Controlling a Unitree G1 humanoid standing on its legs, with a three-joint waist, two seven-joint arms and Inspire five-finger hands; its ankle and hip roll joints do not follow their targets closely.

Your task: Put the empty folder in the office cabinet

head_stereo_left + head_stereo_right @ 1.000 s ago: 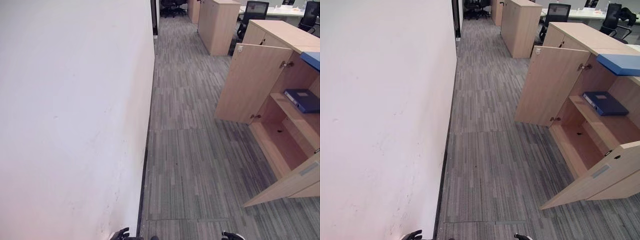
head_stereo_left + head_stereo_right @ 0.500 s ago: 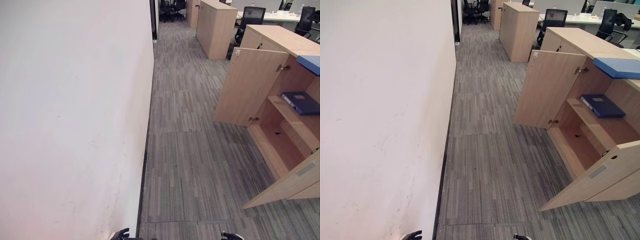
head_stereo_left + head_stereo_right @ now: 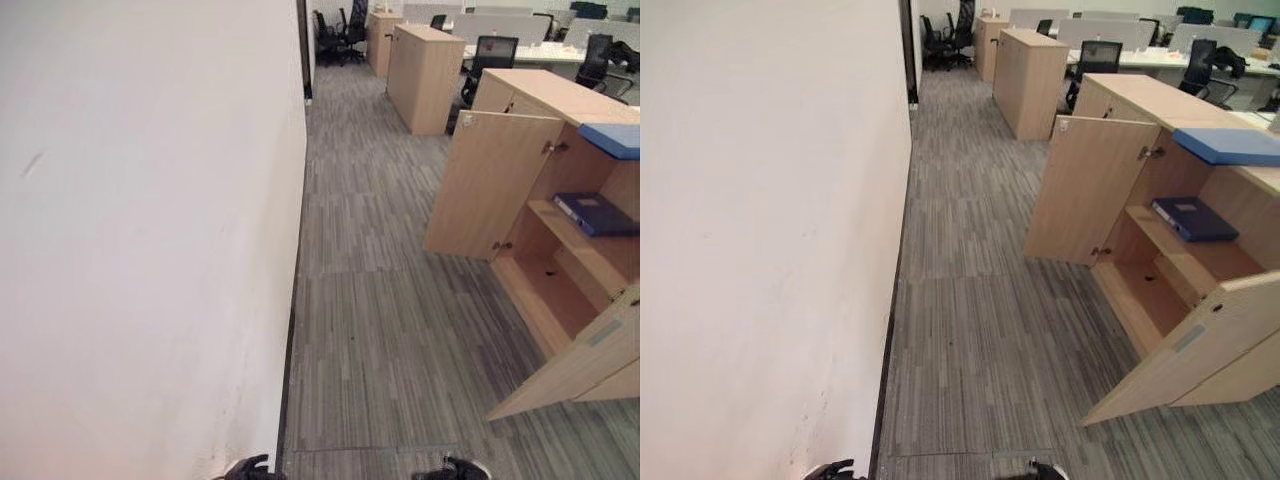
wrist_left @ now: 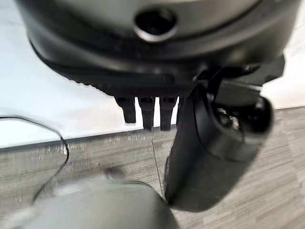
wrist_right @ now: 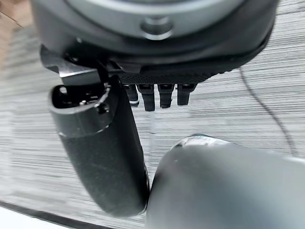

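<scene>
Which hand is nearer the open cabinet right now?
Right. The right hand hangs low on the cabinet's side; the left hand hangs by the white wall, farther off.

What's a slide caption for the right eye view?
Open office cabinet with a blue folder on its shelf, beside a carpeted aisle and white wall.
</scene>
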